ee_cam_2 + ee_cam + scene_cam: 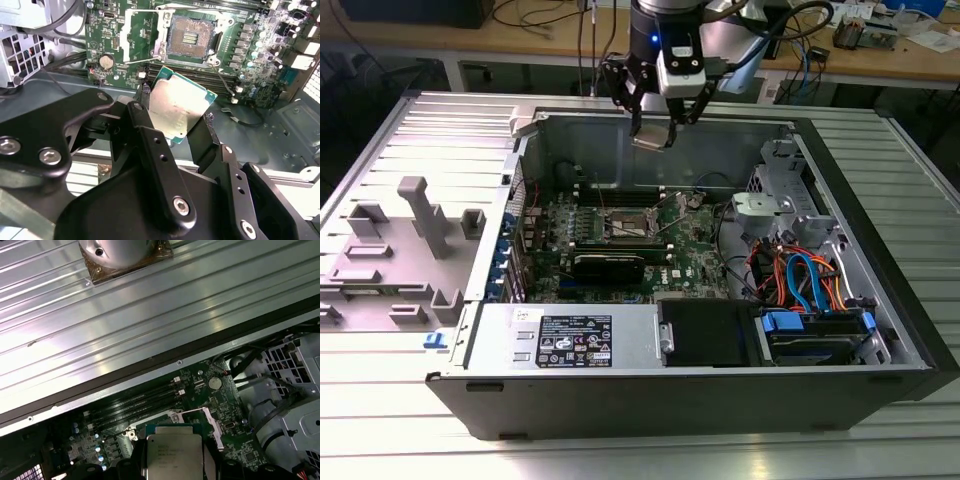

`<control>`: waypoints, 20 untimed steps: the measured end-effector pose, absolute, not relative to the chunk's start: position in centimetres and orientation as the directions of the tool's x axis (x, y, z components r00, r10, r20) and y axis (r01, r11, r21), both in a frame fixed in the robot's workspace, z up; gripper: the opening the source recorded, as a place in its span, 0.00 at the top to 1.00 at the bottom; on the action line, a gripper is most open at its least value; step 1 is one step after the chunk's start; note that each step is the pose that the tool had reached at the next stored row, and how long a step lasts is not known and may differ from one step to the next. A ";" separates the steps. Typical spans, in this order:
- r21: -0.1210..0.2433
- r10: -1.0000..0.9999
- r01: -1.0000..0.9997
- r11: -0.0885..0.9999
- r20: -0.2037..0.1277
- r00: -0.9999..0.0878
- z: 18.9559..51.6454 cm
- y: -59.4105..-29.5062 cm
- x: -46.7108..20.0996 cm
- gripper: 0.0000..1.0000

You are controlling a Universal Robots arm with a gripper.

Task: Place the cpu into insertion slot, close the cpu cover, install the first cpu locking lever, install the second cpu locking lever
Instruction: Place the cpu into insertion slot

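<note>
Fingers (pixel 148 136) clamped on cpu (pixel 180 107); I hold it above computer case (pixel 620 400), well apart from insertion slot (pixel 192 37). Slot empty, cpu cover (pixel 126 35) open. My judgement: all four steps left.

the cpu (pixel 181 106) has a dull silver-grey top with a thin green border, and the gripper (pixel 172 114) around it is matt black, dotted with bright silver screws. the insertion slot (pixel 192 37) shows a dark brownish field of fine contacts inside a pale metal rim, on a green circuit board (pixel 112 47). in the exterior view the table (pixel 380 430) is silver-grey with ruled parallel ridges, and the cables (pixel 800 272) are orange, blue and red.
</note>
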State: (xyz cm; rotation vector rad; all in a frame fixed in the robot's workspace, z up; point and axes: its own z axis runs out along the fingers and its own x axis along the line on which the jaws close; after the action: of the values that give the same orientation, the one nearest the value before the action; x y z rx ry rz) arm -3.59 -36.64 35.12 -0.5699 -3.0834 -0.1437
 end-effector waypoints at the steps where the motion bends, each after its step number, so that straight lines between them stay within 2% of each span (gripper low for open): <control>1: 0.089 0.357 0.358 0.930 0.019 -0.934 35.1 -36.6 -3.7 0.46; 20: 0.089 0.402 0.402 0.911 0.019 -0.915 34.9 -36.7 -4.2 0.46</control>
State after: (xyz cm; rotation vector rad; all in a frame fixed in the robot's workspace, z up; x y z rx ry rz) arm -4.16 -36.66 34.91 -0.6459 -3.0706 -0.1435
